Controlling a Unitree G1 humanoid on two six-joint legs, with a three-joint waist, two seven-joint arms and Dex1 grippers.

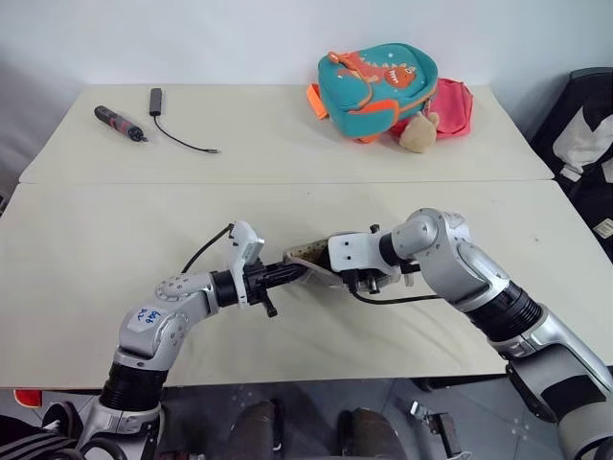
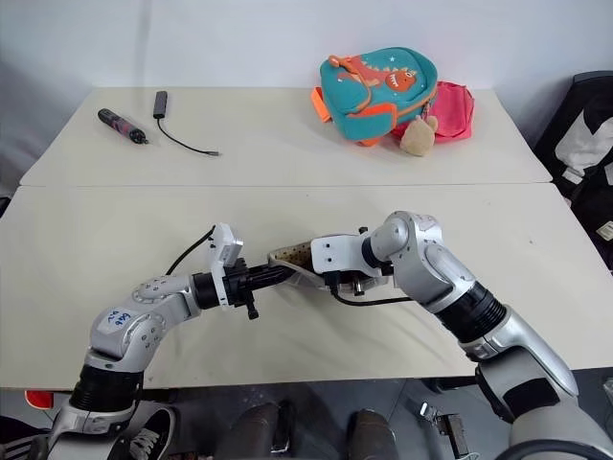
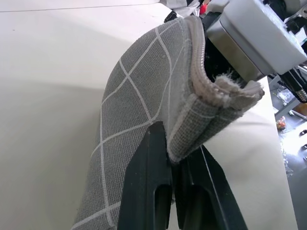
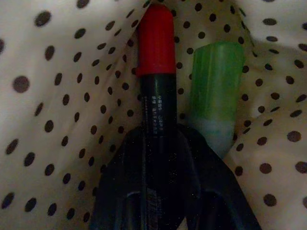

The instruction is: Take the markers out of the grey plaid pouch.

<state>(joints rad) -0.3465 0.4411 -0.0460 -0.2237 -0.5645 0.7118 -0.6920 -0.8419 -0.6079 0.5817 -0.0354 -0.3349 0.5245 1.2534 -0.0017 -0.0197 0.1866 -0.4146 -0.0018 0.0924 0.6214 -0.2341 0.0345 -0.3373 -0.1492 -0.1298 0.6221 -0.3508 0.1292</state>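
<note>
The left tool [image 1: 287, 274] is pressed together on the edge of the grey plaid pouch [image 3: 144, 110], pinching the fabric by the zipper and holding the pouch up off the desk [image 1: 96, 240] with its mouth turned toward the other arm. The right tool [image 4: 160, 143] is pushed down inside that mouth, among the dotted lining [image 4: 57, 96], and its two fingers sit closed against the black barrel of the red marker [image 4: 156, 72], which runs straight ahead of them with its red cap furthest in. The green marker [image 4: 215, 91] lies just beside the red one, touching the outer side of one finger but outside the grip. I judge the step in hand to be the grasp of the first marker. The next move calls for a firm hold and a straight pull back out along the barrel, while the left tool holds the pouch steady so the lining does not drag out too.
</note>
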